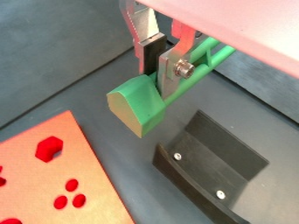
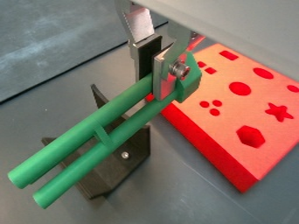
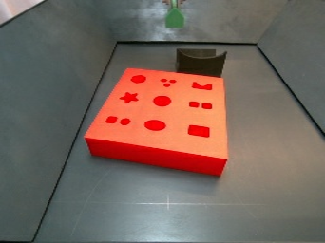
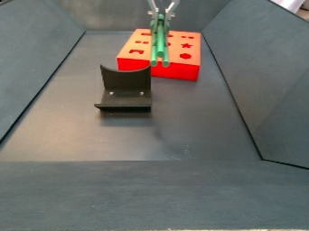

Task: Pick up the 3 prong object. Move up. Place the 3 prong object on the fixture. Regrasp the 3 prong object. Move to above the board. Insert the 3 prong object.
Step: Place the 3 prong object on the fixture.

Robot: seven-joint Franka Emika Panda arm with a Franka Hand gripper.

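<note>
The 3 prong object (image 2: 100, 140) is held clear of the floor, clamped between the fingers (image 2: 167, 72) of the gripper (image 1: 163, 63). In both wrist views the silver plates are seen pressed against the green piece on either side, so the jaws are taken to be closed on it.

The grasp is made near one end of the piece. In a wrist view the long axis is seen running away from the fingers as parallel green rods, while the blunt, thick end (image 1: 135, 105) is shown just past the fingers. The piece is therefore carried crosswise to the fingers rather than hanging in line with them.

The gripper (image 4: 158, 11) is seen high above the floor, near the far end of the desk in a side view, with the green piece (image 4: 157, 41) hanging over the region between the fixture (image 4: 125, 87) and the board (image 4: 182, 47). The fixture (image 1: 216, 162) lies directly below and slightly to one side of the held piece, untouched by it. The board (image 3: 159, 114) rests flat, just beside the fixture (image 3: 200, 60).

It is judged that placing on the fixture comes next; the long axis will have to be lined up with the fixture's hollow before descent.
</note>
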